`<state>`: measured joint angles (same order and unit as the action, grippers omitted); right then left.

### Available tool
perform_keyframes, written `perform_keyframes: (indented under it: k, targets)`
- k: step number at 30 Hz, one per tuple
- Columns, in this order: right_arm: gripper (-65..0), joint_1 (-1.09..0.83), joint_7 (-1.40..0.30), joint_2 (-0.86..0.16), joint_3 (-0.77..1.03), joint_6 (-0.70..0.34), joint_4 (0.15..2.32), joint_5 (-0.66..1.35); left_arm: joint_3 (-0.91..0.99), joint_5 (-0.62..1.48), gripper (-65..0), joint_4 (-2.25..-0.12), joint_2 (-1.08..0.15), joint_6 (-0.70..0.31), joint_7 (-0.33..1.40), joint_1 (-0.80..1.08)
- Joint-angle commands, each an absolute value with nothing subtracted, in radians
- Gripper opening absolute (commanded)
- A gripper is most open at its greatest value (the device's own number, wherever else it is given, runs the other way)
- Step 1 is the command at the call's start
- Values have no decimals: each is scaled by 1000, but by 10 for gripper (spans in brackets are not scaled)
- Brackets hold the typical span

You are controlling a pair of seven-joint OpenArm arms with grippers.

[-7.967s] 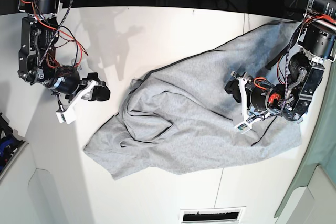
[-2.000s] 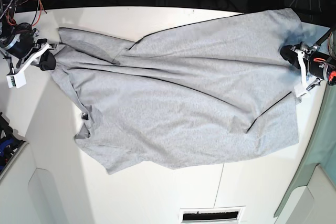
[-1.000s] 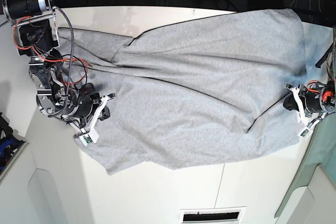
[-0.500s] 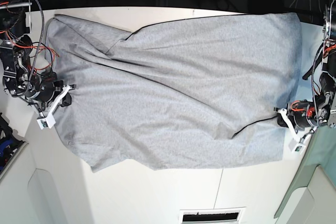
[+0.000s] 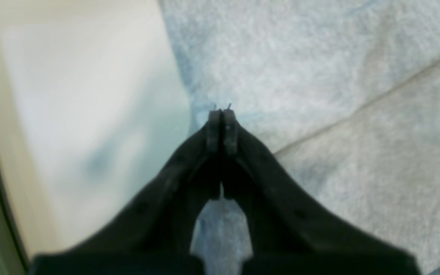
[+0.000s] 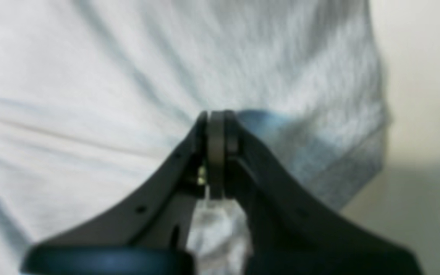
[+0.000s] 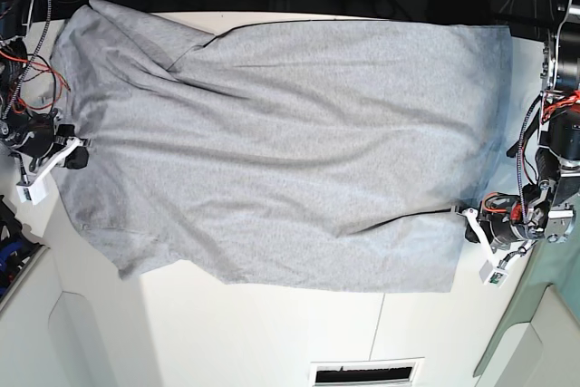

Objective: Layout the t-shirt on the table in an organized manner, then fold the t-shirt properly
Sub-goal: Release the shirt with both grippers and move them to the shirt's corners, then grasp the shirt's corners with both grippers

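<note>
I see two arms, one at each end of the desk (image 7: 272,333). My left end effector (image 5: 222,114) is low at the base view's right edge, with its arm bent back over the desk's rim. Its two black fingers (image 5: 229,130) are pressed tight together and pinch the edge of the t-shirt (image 7: 272,151), right where the cloth meets the bare desk. My right end effector (image 6: 216,118) sits low at the other end, on the base view's left. It is clenched too, and a bit of shirt cloth is nipped between its tips.

There is one t-shirt. It is soft, fuzzy grey cloth, spread wide and nearly flat between the two arms, covering most of the top half of the desk. Long soft wrinkles run across it, and a thin fold line crosses it near my left end effector. A thicker hem shows at its edge in the right wrist view.

The desk is smooth, white and hard, with a rounded rim.
</note>
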<state>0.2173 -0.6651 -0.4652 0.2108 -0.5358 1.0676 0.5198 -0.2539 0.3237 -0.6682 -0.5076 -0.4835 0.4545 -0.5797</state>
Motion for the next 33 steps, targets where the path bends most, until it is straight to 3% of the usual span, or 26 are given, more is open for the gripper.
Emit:
perform_keyframes:
  k: [1,3,5,10,14,23,24,26,28,33]
  targets:
    - [-650,238,-648,-484,235,-547,1117,553,-248,332,-650,-681,-525,-482,446,-614]
    - [-650,235,-665,-484,254,-547,1174,569,-248,339,-650,-682,-536,-490,489,-615]
    - [-650,235,-710,-485,265,-547,1232,569,-248,427,-650,-712,-554,-566,573,-613]
    - [-650,169,-843,-504,317,-547,1363,619,-248,824,-650,-906,-686,-691,746,-510]
    - [-650,38,-850,-538,418,-560,1416,701,-248,981,-548,-1050,-778,-698,888,-400]
    - [-650,-214,-981,-581,633,-584,1432,770,-200,1222,-536,-1249,-852,-698,1004,-135]
    - [-638,-243,-981,-587,633,-584,1432,770,-183,1237,-527,-1277,-850,-698,1011,-108]
    - [-460,-289,-980,-593,633,-584,1432,771,-152,1246,-502,-1343,-846,-698,1015,-56]
    - [-334,-333,-977,-599,633,-584,1432,771,-126,1245,-463,-1417,-846,-698,1021,-4]
    - [-320,-392,-947,-596,618,-590,1431,788,-74,1237,-395,-1562,-845,-698,1026,126]
